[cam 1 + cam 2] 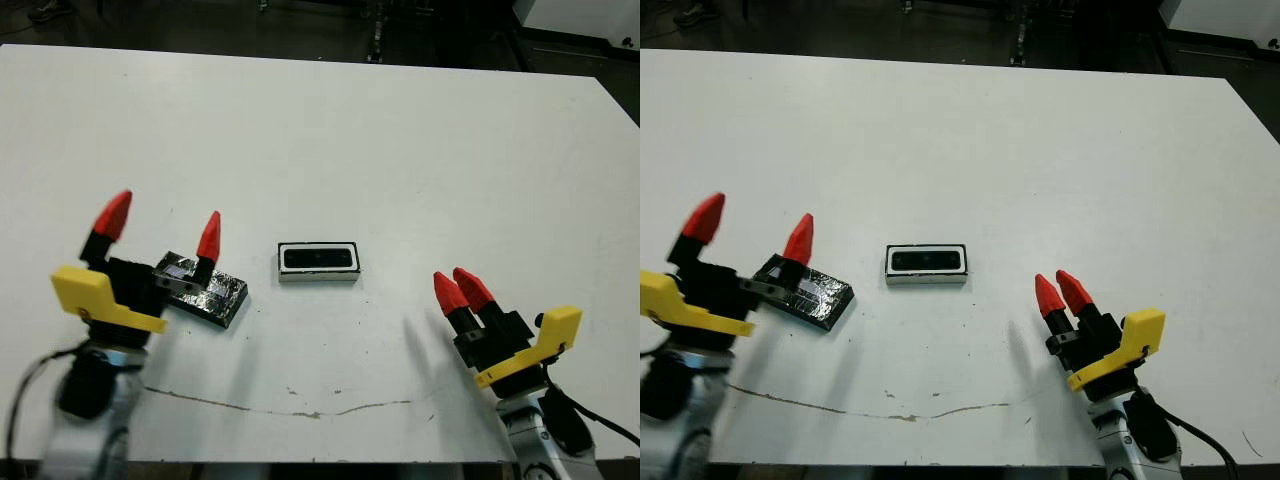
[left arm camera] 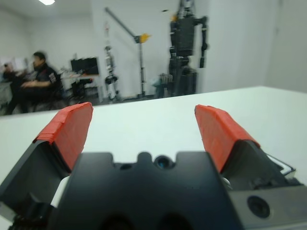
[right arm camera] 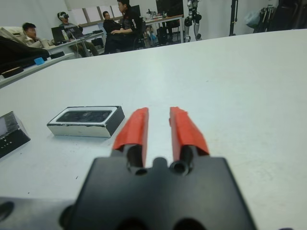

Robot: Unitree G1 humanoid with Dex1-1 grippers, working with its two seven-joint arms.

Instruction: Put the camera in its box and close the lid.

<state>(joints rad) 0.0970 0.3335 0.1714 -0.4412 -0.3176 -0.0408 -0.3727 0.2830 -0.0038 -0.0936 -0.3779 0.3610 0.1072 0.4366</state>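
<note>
No readable text, label, brand, number or sign appears on anything in these views.

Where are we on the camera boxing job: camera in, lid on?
Done: the camera already lies inside the box at the table's middle. In hand: nothing gripped; the left gripper is open, its fingers held above the left end of the lid, which lies flat on the table left of the box. The right gripper waits nearly shut, apart. Left: lift the lid, close the box.
</note>
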